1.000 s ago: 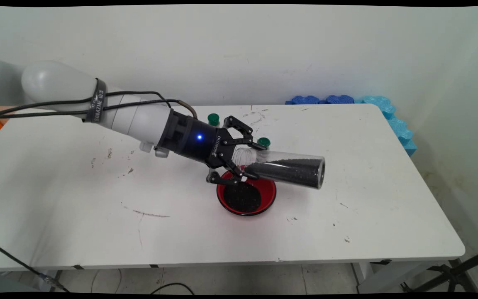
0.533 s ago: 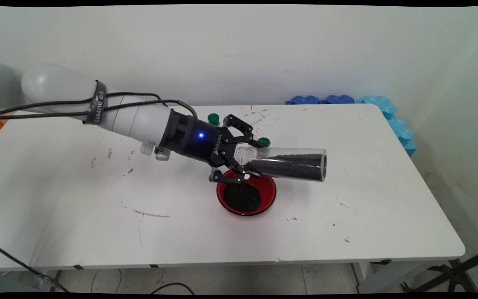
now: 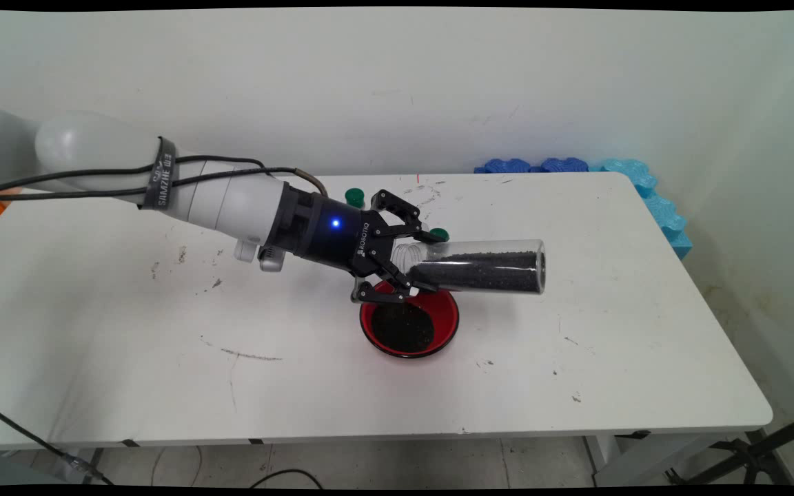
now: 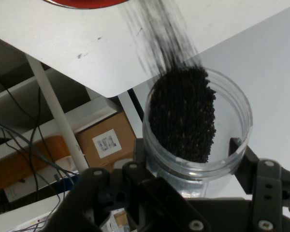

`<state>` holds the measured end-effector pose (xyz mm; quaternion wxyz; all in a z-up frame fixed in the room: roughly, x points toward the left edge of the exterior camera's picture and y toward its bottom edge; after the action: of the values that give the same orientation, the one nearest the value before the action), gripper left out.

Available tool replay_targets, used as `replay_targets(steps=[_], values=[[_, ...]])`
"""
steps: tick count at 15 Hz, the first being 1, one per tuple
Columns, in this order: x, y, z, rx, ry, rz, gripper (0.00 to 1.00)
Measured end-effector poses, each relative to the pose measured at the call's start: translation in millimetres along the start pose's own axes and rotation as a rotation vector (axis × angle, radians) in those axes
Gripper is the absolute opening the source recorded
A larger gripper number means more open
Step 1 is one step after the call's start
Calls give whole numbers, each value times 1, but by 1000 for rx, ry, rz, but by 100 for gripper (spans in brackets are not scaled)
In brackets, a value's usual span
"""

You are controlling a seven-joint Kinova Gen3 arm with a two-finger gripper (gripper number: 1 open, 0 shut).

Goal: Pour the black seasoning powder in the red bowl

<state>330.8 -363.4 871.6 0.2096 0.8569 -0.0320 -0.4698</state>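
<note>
My gripper [image 3: 419, 265] is shut on the neck of a clear plastic jar [image 3: 480, 267] that lies about level in the air, its open mouth toward the hand. Black granules fill the jar's lower side. Just below the gripper and the jar's mouth stands a red bowl [image 3: 446, 313] holding a dark heap of the same granules. In the hand view the jar [image 4: 198, 121] sits between the two fingers of the gripper [image 4: 188, 159], granules piled inside it, and the red bowl [image 4: 82, 4] shows only as a sliver at the top edge.
Two green caps [image 3: 354, 198] [image 3: 440, 233] stand behind the gripper on the white table [image 3: 611, 358]. Blue foam pieces [image 3: 562, 165] line the far right corner. Under the table the hand view shows a cardboard box [image 4: 106, 140] and cables.
The jar's closed end has risen, from sloping down to the right to about level. The hand has stayed at about the same height. The bowl has not moved.
</note>
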Motion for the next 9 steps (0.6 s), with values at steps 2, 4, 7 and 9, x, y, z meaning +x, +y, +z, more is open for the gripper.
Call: replay_targets(steps=[2,4,7,9], values=[[0,-1,0,-3,-5,-8,0],[1,-1,0,-8,-11,-15,0],[0,-1,1,-16,-22,-26,0],[0,0,2,-22,-29,-32,0]])
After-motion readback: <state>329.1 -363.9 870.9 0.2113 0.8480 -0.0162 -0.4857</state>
